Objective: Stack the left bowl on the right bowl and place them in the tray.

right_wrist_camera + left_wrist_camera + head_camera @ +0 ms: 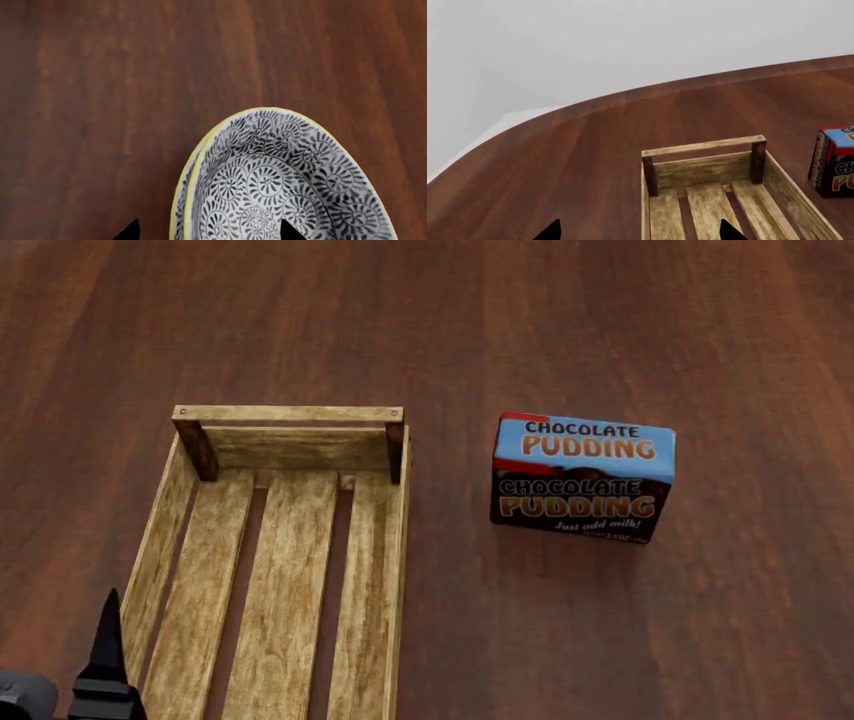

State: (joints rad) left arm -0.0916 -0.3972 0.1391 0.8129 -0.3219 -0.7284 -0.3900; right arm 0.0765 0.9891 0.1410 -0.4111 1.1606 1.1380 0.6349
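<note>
The tray [283, 540] sits on a dark wood table [601, 330], long axis running straight away from the robot, slats going the same way. Just right of it is a box [583, 478] reading "CHOCOLATE PUDDING", "Just add milk!". Right gripper [208, 231] hangs over a patterned, yellow-rimmed bowl [280, 185], tips apart. Left gripper [639, 231] also spread, holding nothing. Plain grey wall behind.

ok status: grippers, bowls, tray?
Both grippers' jaws apart, fingertips only just in view. Bowls stacked, right gripper straddling the rim. Tray holds nothing. Pudding box stands beside it, apart.
</note>
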